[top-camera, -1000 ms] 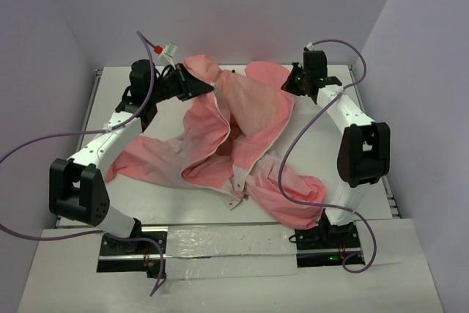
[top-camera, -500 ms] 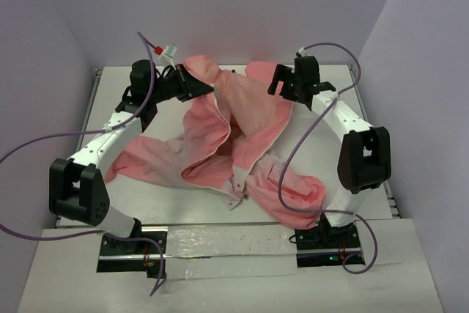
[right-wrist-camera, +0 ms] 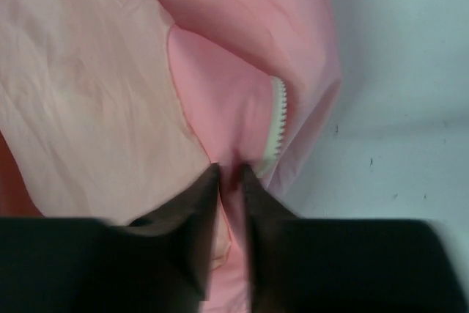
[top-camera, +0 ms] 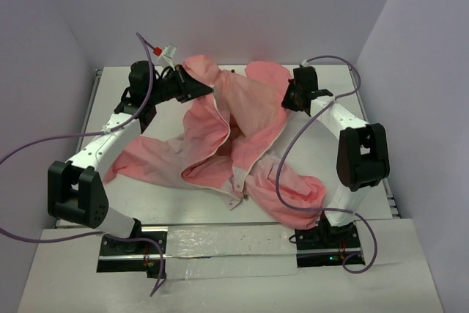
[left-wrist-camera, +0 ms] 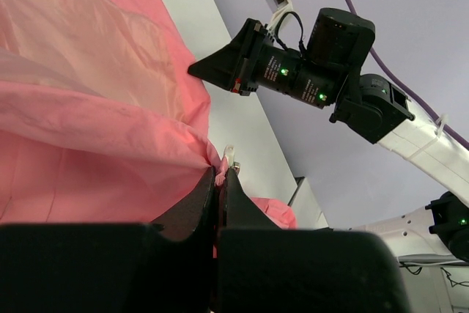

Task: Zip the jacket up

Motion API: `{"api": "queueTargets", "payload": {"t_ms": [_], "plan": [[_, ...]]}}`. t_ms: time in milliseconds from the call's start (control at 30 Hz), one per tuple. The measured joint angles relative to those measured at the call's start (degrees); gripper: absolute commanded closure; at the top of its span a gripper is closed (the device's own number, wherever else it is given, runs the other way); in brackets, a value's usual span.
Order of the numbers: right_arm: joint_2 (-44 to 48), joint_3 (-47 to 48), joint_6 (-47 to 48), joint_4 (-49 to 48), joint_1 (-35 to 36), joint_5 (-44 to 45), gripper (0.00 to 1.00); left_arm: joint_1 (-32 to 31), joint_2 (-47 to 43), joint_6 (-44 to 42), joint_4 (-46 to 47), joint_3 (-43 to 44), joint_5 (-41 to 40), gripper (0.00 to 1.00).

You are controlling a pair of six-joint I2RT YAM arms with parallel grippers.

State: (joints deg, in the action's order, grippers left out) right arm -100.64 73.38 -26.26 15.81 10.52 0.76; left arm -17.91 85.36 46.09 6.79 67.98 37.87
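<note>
Jacket (top-camera: 253, 111) lies unzipped on the desk (top-camera: 161, 203), stretched between both tools. Left tool (left-wrist-camera: 220, 172) is clamped tight on one front edge. Right tool (right-wrist-camera: 231, 174), nearly closed, pinches a fold at its tips beside the zipper (right-wrist-camera: 278, 126), probably to pull that end taut.

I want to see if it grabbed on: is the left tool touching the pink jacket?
Touching. The left wrist view shows the left tool pinched shut on the jacket, its pink edge bunched right between the tips.
</note>
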Motion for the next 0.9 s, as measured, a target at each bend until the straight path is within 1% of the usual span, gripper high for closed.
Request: {"api": "queueTargets", "payload": {"t_ms": [33,67,100,167,200,400,433,467,533,567,600,633,667,700,900], "plan": [[0.1,0.0,0.0,-0.1,0.0,0.2,0.89,0.0,-0.2,0.0,0.0,-0.1,0.0,1.00],[0.4,-0.2,0.1,-0.5,0.0,0.3,0.74,0.0,-0.3,0.0,0.0,-0.1,0.0,1.00],[0.8,-0.7,0.0,-1.1,0.0,0.7,0.55,0.0,-0.4,0.0,0.0,-0.1,0.0,1.00],[2.0,-1.6,0.3,-1.4,0.0,1.6,0.13,0.0,-0.5,0.0,0.0,-0.1,-0.1,1.00],[2.5,-1.8,0.3,-1.4,0.0,2.2,0.00,0.0,-0.6,0.0,0.0,-0.1,-0.1,1.00],[3.7,-2.5,0.3,-2.1,0.0,5.4,0.00,0.0,-0.8,0.3,0.2,-0.4,-0.1,1.00],[3.7,-2.5,0.3,-2.0,0.0,5.7,0.01,0.0,-0.9,0.3,0.3,-0.5,-0.1,1.00],[3.7,-2.6,0.3,-2.0,0.0,5.9,0.08,0.0,-1.0,0.3,0.3,-0.6,-0.1,1.00],[3.5,-2.6,0.0,-2.1,0.0,5.8,0.25,0.0,-1.0,0.3,0.3,-0.6,-0.1,1.00],[3.3,-2.6,-0.1,-2.2,0.0,5.6,0.36,0.0,-1.0,0.2,0.3,-0.6,-0.1,1.00],[3.1,-2.6,0.0,-2.4,0.2,5.2,0.52,0.0,-1.1,0.2,0.2,-0.6,-0.1,1.00],[2.9,-2.7,0.0,-2.8,0.3,4.9,0.79,0.0,-1.1,0.2,0.2,-0.6,-0.1,1.00],[2.8,-2.9,-0.3,-3.1,0.4,4.6,0.95,0.0,-1.1,0.2,0.2,-0.6,-0.1,1.00],[2.8,-3.2,-0.3,-3.4,0.6,4.5,1.00,0.0,-1.1,0.2,0.2,-0.6,-0.1,1.00],[4.1,-5.0,-0.8,-4.8,2.2,5.6,1.00,0.0,-1.2,0.3,0.2,-0.6,-0.1,1.00]]}}
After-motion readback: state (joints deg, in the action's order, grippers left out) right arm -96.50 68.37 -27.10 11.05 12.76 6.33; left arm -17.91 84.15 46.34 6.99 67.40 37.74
